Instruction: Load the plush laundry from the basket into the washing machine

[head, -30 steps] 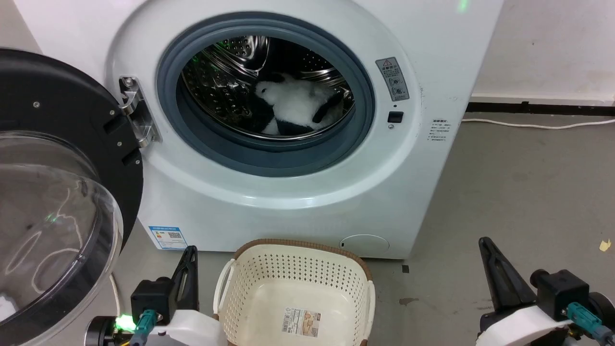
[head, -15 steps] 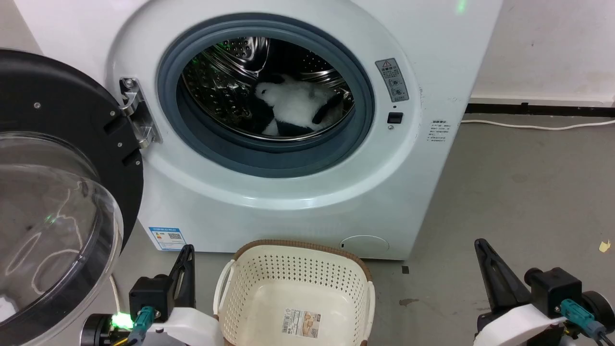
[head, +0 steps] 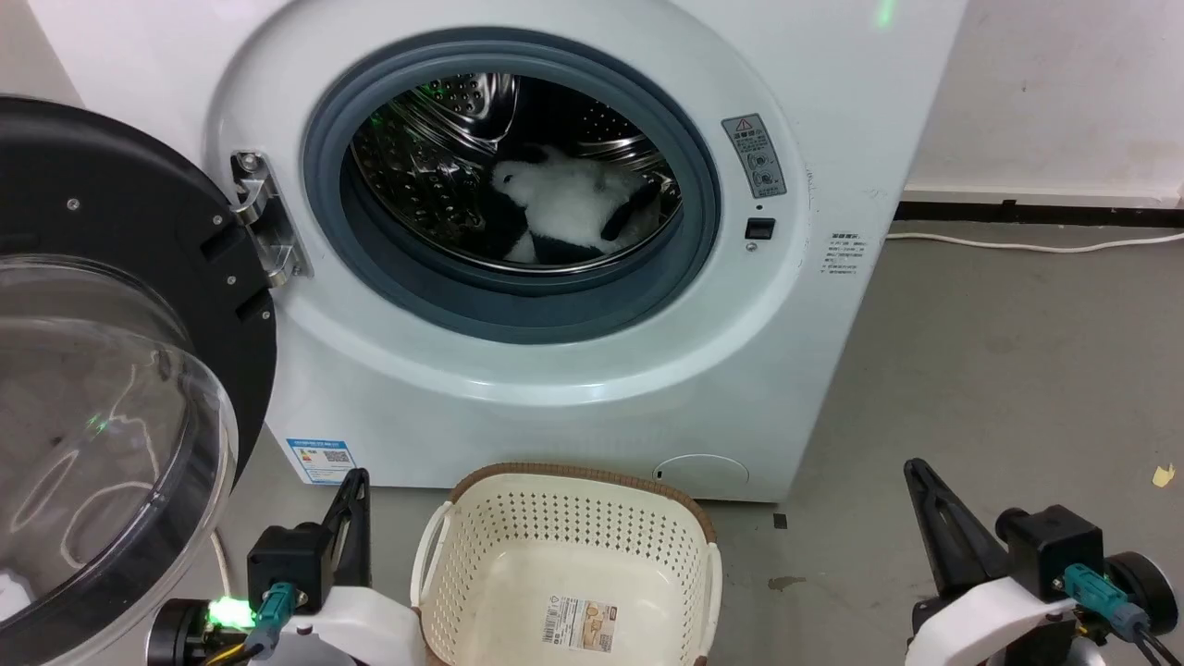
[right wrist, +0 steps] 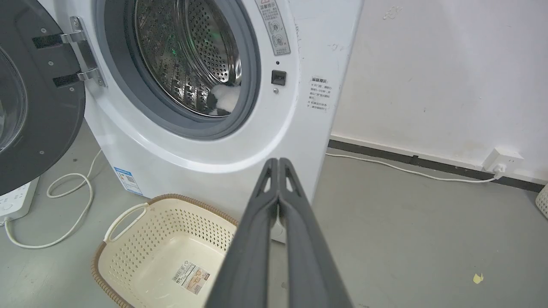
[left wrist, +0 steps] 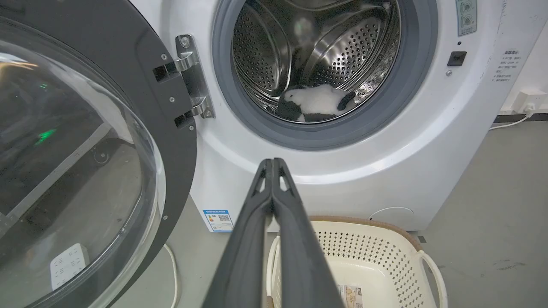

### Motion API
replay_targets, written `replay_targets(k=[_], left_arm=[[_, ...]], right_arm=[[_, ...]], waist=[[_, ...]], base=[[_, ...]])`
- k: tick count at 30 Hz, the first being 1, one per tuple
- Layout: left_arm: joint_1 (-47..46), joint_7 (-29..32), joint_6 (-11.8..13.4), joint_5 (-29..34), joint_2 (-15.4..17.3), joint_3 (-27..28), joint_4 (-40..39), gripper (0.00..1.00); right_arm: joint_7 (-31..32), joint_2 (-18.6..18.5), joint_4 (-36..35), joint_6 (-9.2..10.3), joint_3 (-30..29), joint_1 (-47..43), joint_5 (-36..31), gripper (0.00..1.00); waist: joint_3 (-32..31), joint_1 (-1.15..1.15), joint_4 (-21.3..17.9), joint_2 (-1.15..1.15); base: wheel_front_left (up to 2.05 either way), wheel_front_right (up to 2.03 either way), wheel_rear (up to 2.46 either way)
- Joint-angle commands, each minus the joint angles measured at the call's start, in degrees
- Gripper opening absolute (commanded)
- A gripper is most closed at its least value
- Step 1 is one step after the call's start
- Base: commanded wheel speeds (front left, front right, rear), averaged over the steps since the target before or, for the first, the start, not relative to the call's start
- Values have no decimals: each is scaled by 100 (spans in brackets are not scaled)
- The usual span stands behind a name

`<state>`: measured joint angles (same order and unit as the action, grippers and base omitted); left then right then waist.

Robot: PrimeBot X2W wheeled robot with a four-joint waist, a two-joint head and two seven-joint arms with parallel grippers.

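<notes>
Plush laundry, a fluffy white stuffed toy with black patches and limbs (head: 566, 202): lies inside the washer drum, not in the basket. Entries after this one run near to far.

My left gripper (left wrist: 272, 171): two long dark fingers pressed together tip to tip, nothing between them. It hangs low, just left of the basket, pointing at the washer front.

My right gripper (right wrist: 278, 169): fingers likewise closed flat on each other, empty, well right of the basket over bare grey floor (head: 999, 351).

Judgement: both sit low and apart, so my head camera has an open line to the opening.

Small cream plastic basket with perforated sides and brown woven-look rim (head: 578, 470): upright on the floor between my grippers, just in front of the machine's base. Its bottom is bare apart from a printed label (head: 580, 622), so there is nothing to pick.

Large white front-loading washing machine (head: 555, 398): its black-framed door with clear dome (head: 111, 194) is swung wide to my left on a steel hinge (head: 264, 217). That leaves the grey rubber ring (head: 319, 166) and the round opening free.

Shiny perforated steel drum (head: 425, 157): the toy rests on its lower wall, behind the ring's lip. As far as I can tell, no limb drapes over the ring.

Judgement: loading looks complete. If anything is left it is closing the door, which would suit my left arm, the nearer one.
</notes>
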<state>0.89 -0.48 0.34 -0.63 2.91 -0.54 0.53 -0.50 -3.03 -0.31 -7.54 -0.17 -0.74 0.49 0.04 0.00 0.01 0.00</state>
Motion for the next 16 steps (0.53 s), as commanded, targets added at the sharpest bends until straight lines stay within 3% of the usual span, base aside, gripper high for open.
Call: replay_targets(k=[1, 16], left_arm=[[-88, 35, -29, 53, -3, 48, -46, 0], [-89, 48, -34, 63, -3, 54, -53, 0]], right_arm=[[37, 15, 29, 5, 14, 70, -43, 0], [50, 15, 31, 5, 17, 74, -49, 0]], waist=[[-2, 0, 0, 0], [-4, 0, -1, 0]], base=[[0, 0, 0], [0, 0, 0]])
